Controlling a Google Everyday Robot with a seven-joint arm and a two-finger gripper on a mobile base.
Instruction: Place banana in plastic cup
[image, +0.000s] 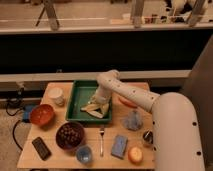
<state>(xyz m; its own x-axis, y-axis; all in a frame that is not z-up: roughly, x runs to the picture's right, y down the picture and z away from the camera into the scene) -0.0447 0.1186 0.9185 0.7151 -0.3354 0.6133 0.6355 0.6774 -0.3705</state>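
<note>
Hand: the robot's hand (101, 98) is down inside the green rectangular plastic tray (81, 93), directly over the banana. Whether it is open, closed or gripping cannot be told.
Banana, place: the pale yellow, slim banana (94, 108) lies on the tray floor toward the near right corner, just beneath the hand. Contact between the two cannot be made out.
Banana, look: two tapering pieces splay apart from one end. It looks soft and limp, so it will probably sag once lifted.
Plastic cup: the small translucent blue plastic cup (84, 154) stands upright near the front edge of the wooden desk (114, 129). It is just in front of the dark bowl (70, 135) and well apart from the tray. Nothing yellow shows in it.
Done: the reach to the banana, as far as can be judged.
Left: a firm hold, the lift out of the tray, the carry forward past the dark bowl, and the release into the cup.
Risk: the cup's mouth is small, and the splayed ends may catch on its rim.
</note>
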